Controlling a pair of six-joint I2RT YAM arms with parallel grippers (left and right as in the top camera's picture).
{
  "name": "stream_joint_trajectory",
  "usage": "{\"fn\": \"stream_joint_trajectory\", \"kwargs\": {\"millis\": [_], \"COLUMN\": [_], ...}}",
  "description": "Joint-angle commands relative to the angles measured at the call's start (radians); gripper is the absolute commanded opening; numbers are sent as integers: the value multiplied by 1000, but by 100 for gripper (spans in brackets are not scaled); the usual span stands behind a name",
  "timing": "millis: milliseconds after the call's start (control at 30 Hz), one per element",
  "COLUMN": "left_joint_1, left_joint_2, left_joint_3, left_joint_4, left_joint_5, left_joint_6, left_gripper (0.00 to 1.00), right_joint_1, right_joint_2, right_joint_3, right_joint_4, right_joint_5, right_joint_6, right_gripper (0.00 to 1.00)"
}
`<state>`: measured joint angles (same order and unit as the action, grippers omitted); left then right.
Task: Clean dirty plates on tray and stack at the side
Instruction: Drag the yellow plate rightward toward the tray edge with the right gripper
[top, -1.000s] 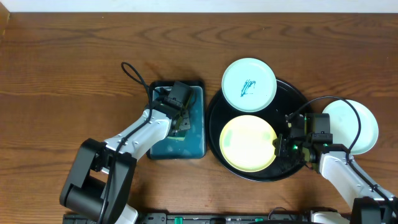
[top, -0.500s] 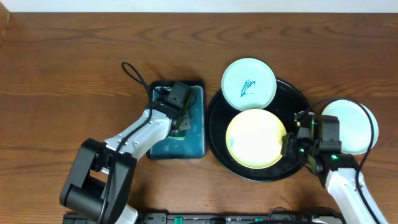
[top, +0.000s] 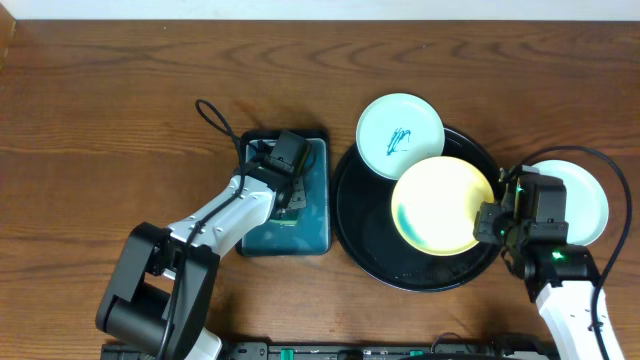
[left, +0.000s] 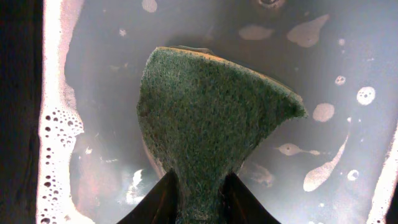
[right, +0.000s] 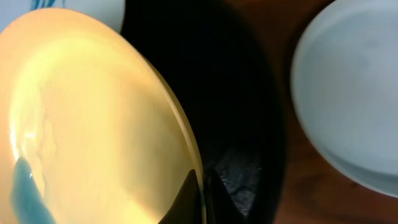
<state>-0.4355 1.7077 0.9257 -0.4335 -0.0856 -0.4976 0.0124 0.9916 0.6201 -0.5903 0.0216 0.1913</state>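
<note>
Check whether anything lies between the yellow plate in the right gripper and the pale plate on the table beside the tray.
Nothing visible blocks it. The right gripper pinches the yellow plate by its right rim; between it and the pale plate lie only the black tray rim and a strip of table.

green sponge (left: 211, 124); teal tray (top: 318, 225) holding soapy water
</note>
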Motion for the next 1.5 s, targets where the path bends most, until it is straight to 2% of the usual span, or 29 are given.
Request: {"fn": "stream_joint_trajectory", "kwargs": {"millis": [0, 467, 700, 933, 1267, 1467], "left_joint_1": [3, 3, 3, 3, 3, 3], "left_joint_2": [24, 24, 24, 24, 24, 24], "left_joint_3": [-4, -4, -4, -4, -6, -6], "left_joint_4": [-6, -6, -6, -6, -7, -7], "left_joint_5": [-9, -8, -8, -8, -8, -8], "left_joint_6": [-5, -5, -5, -5, -5, -4], "left_gripper": [26, 26, 26, 26, 26, 26], "right_joint_1": [3, 6, 75, 191, 378, 475], "right_joint_2": [-8, 140, 240, 277, 334, 364], "right_joint_3": [60, 279, 407, 441, 444, 444], "right_joint_4": [-15, -235, -367, -381, -280, -184], "right_joint_5": [69, 182, 423, 606, 806, 827], "right_joint_6": [14, 41, 124, 133, -17, -185], "right_gripper": [1, 1, 1, 1, 1, 1]}}
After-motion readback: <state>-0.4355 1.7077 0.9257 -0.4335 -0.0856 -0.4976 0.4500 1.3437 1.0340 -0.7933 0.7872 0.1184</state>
